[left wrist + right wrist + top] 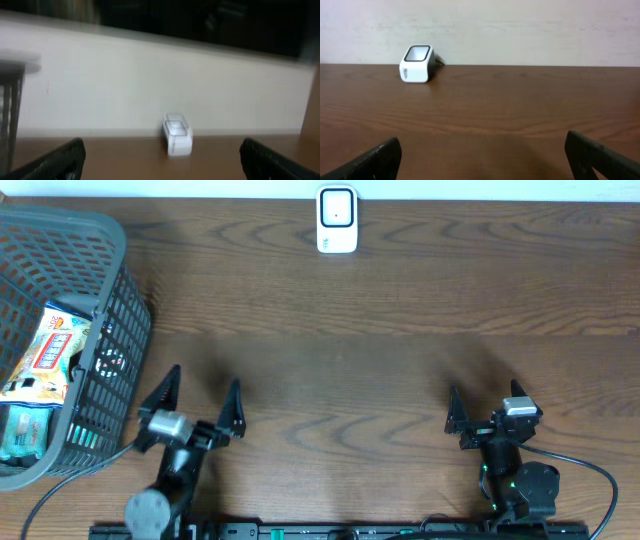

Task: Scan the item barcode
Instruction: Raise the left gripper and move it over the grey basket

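Table (400,310) of dark wood seen from above; white scanner (337,220) at top centre of the frame; grey basket (125,320) at the left edge, holding snack packets (50,355); left gripper (203,377) at lower left, just beside the basket, jaws wide and empty; right gripper (484,390) at lower right, jaws wide and empty, well apart from the scanner.

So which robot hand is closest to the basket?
The left gripper. It sits right beside the grey basket, while the right gripper is far off on the other side of the table.
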